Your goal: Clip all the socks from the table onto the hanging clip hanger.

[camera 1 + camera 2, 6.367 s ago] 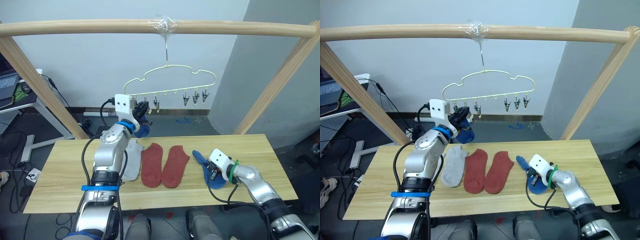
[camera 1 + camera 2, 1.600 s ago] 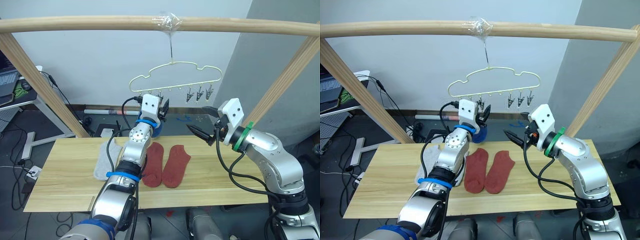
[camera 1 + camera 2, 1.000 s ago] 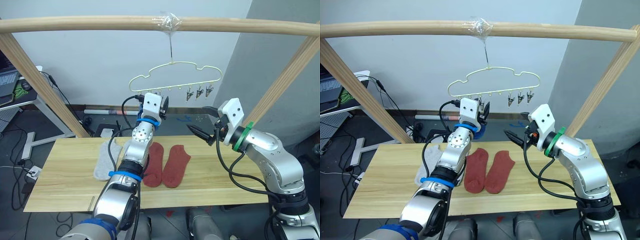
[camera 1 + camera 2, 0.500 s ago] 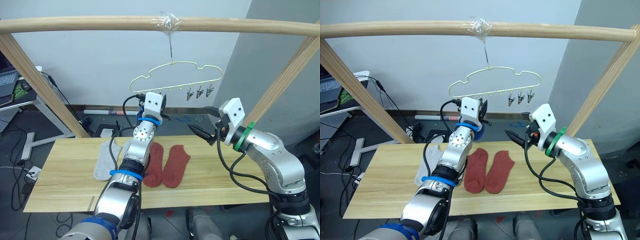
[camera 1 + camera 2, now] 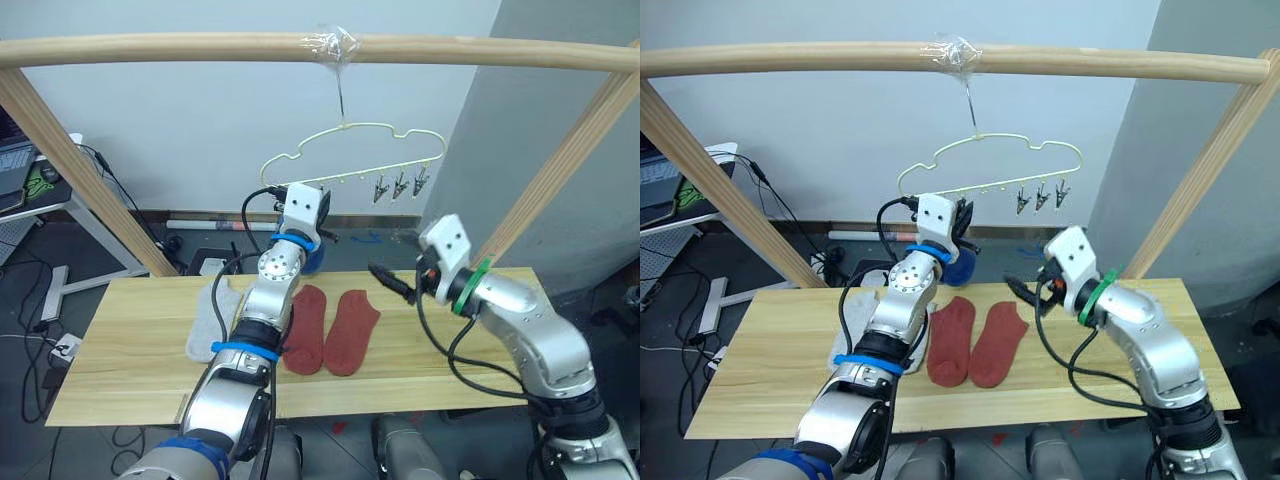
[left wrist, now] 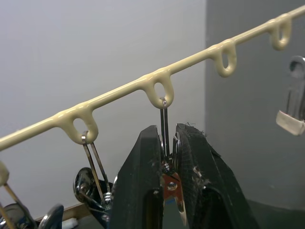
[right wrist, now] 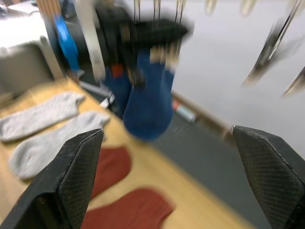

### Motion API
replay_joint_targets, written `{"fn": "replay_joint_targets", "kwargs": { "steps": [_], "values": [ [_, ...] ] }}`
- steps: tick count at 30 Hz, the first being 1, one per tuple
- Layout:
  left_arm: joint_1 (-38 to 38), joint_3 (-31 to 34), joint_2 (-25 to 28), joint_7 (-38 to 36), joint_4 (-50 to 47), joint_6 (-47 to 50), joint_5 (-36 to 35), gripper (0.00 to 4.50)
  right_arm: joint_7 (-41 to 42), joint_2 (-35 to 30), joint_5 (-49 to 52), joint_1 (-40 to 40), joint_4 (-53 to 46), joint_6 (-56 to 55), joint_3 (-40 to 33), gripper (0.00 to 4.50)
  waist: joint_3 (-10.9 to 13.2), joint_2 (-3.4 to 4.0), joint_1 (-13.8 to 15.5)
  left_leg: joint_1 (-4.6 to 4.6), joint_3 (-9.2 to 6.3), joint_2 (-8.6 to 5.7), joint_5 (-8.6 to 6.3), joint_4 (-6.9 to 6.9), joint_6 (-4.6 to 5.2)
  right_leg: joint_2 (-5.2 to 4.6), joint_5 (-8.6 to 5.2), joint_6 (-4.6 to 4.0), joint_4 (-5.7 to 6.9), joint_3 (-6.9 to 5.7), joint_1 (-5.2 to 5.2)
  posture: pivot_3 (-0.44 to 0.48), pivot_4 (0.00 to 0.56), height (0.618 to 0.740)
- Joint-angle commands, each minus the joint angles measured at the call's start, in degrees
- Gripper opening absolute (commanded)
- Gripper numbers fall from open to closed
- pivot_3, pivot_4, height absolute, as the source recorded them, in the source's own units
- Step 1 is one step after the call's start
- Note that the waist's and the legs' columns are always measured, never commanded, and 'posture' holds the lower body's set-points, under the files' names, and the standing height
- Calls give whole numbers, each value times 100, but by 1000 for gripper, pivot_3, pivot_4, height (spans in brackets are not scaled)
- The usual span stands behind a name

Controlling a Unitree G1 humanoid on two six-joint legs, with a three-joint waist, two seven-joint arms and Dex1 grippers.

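Observation:
The cream clip hanger (image 6: pixel 120 91) hangs from the wooden pole. My left gripper (image 6: pixel 167 129) is raised to its bar, shut on a small metal clip (image 6: pixel 165 143) that dangles from one loop. A blue sock (image 7: pixel 145 107) hangs from the clips just below that gripper. On the table (image 5: pixel 130 380) lie two grey socks (image 5: pixel 208 318) at the left and two red socks (image 5: pixel 304 325) in the middle. My right gripper (image 5: pixel 385 275) hovers open over the table, right of the red socks, holding nothing.
The wooden pole frame (image 5: pixel 200 48) spans the top, with slanted legs at the left (image 5: pixel 70 160) and right (image 5: pixel 560 170). Three bare clips (image 5: pixel 398 186) hang at the hanger's right end. A desk with cables (image 5: pixel 30 190) stands back left.
My left gripper's fingers have closed onto the metal clip. The right arm has dropped lower and shifted a little to the left, still open.

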Motion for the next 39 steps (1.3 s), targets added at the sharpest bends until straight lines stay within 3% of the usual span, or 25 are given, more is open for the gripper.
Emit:
{"fn": "replay_joint_targets", "kwargs": {
  "steps": [1, 6, 8, 13, 21, 29, 34, 39],
  "values": [
    [228, 215, 174, -638, -767, 902, -648, 191, -110, 144, -430, -11, 607, -431, 401, 4500, 0, 0, -16, 0, 1, 0, 0, 2, 0, 0, 1, 0, 1, 1, 0, -56, 147, 740],
    [382, 530, 392, -1015, -1507, 2025, -1351, 191, -146, 545, -848, -295, 1705, -801, 836, 4500, -1, 1, -81, 12, -2, 0, 9, 6, 13, 2, 8, 7, 9, -1, 8, -27, 147, 740],
    [404, 587, 477, -1097, -1736, 2342, -1508, 191, -231, 805, -1139, -583, 2699, -1040, 1037, 4500, -1, 1, -95, 19, -3, 0, 11, 6, 15, 2, 10, 9, 6, -1, 18, -9, 145, 740],
    [429, 542, 519, -1051, -2010, 2597, -1502, 191, -340, 1303, -1536, -1123, 4581, -1764, 1133, 4500, -1, 1, -84, 38, -6, 0, 11, 5, 15, 2, 12, 9, -1, -3, 41, 18, 142, 740],
    [854, 391, 588, -995, -2355, 2662, -1317, 191, -441, 1546, -1989, -1583, 6526, -2297, 1107, 4500, -3, 2, -35, 43, -6, 0, 11, 0, 15, 1, 13, 7, -3, -2, 44, 55, 138, 740],
    [875, 409, 646, -934, -2356, 2690, -1268, 191, -24, 1193, -2266, -1212, 6200, -2609, 1205, 1786, -18, 8, 56, 95, -3, 0, 11, 2, 15, 1, -3, -15, -2, 1, 88, 62, 140, 740],
    [768, 525, 645, -958, -2273, 2913, -1453, 191, 144, 398, -2652, -627, 5326, -3526, 1377, 30, -46, 30, 97, 92, -1, -1, 10, 1, 15, 0, -3, -12, -6, 1, 88, 49, 138, 740],
    [648, 865, 579, -1070, -2361, 3847, -2184, 191, 344, -154, -2850, -320, 4208, -4144, 1400, 30, -46, 30, 35, 88, 2, -1, 10, 0, 15, 0, -6, -15, -9, 3, 83, 29, 137, 740]
  ]
}}
